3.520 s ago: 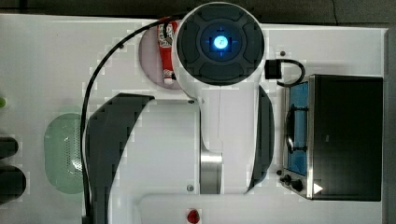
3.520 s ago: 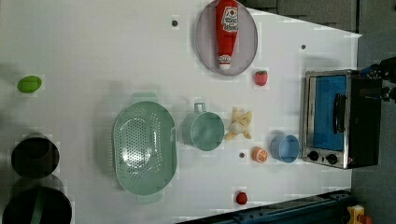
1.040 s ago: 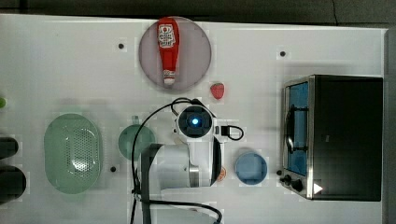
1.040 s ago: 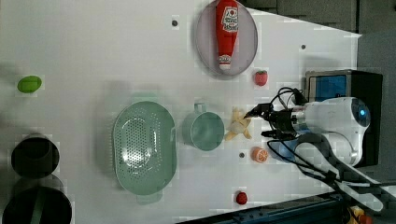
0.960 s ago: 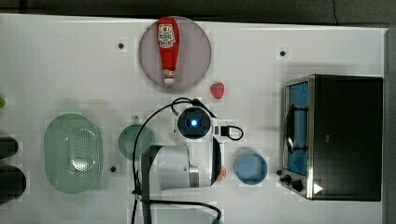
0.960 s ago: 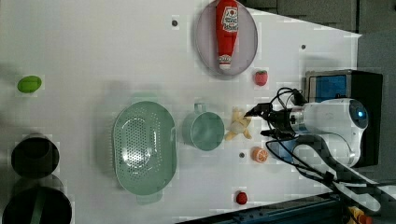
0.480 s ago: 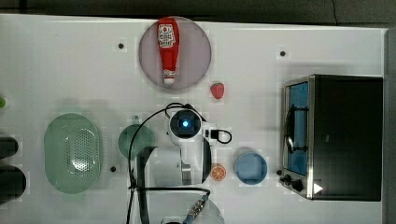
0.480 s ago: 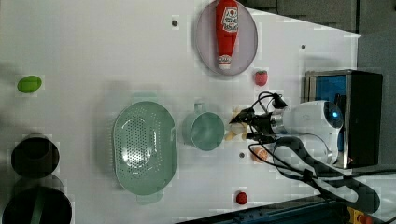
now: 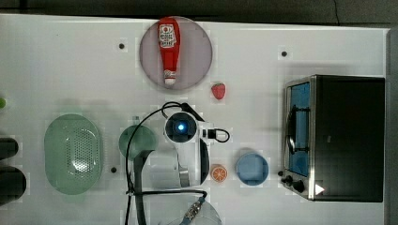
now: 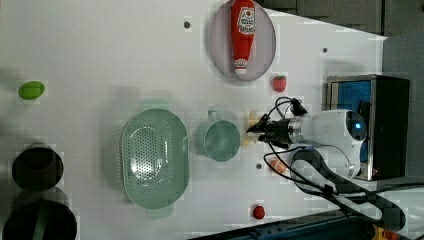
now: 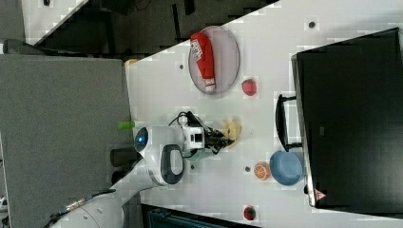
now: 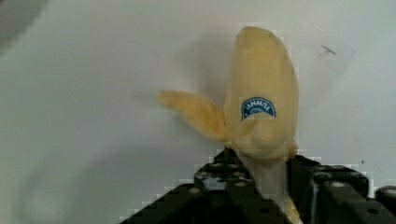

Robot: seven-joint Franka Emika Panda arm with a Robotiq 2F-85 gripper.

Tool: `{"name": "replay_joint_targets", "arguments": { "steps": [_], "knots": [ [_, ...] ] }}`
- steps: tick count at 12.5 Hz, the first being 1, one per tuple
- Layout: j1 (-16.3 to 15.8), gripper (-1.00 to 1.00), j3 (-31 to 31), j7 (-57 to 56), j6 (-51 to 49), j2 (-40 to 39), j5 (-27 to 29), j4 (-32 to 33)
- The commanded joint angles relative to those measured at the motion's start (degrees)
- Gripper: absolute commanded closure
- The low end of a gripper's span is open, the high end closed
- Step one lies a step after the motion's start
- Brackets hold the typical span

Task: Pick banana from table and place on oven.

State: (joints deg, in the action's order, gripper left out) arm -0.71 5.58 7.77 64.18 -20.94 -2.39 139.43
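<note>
Top view hangs straight above the bench [image 9: 56, 61]; left and right views look down steeply from opposite sides, both catching the oven [image 10: 385, 125]. Wrist view sits tight behind the tool [image 12: 261, 186].

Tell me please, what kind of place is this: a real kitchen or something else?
Probably a robot test bench, not a real kitchen. A robot arm works over a plain white table with small dark holes, and toy kitchen things lie spread on it: a ketchup bottle on a plate, a strawberry, and a toaster oven.
</note>
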Motion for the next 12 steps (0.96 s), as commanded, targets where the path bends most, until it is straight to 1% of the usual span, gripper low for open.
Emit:
{"name": "replay_joint_targets", "arguments": {
  "steps": [1,4,6,9,12],
  "knots": [
    [1.1,0.50,-0.6,1.9,0.0,4.1,0.9,-0.4],
    [1.1,0.50,-0.6,1.9,-1.8,11.6,0.9,-1.7],
    [1.1,0.50,-0.8,1.9,-7.5,17.9,0.9,-2.7],
    [1.5,0.50,-1.2,1.8,-20.9,26.4,0.9,-7.2],
    [1.6,0.50,-2.4,1.7,-37.4,31.6,0.9,-14.6]
  ]
}}
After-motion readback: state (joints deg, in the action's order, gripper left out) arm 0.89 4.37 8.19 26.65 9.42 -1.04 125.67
